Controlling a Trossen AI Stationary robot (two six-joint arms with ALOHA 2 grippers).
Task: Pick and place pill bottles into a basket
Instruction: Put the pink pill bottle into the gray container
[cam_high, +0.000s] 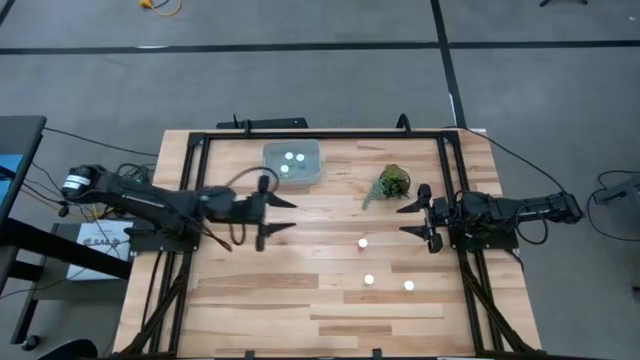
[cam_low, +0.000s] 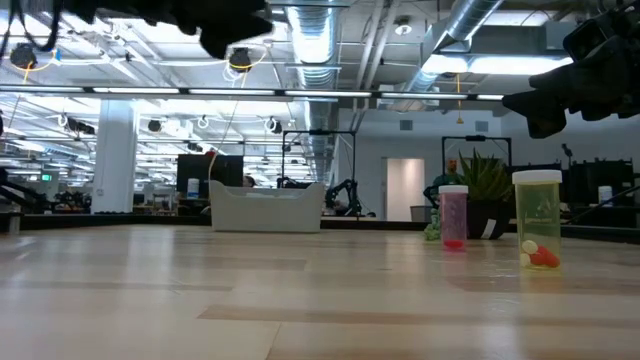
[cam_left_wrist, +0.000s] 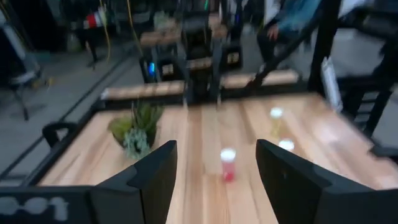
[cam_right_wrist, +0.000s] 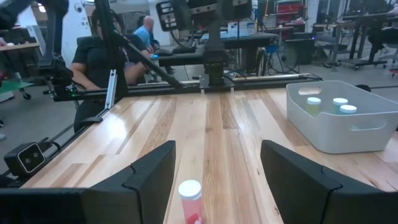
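The pale blue-grey basket stands at the table's far middle with three white-capped pill bottles upright inside; it also shows in the right wrist view. Three more bottles stand upright on the table: one toward the middle, two nearer the front. My left gripper is open and empty, left of the middle, pointing right. My right gripper is open and empty, at the right, pointing left at the pink bottle.
A green potted plant stands at the far right of the table, near my right gripper. Black frame rails run along the table's far, left and right sides. People sit in the room beyond the table.
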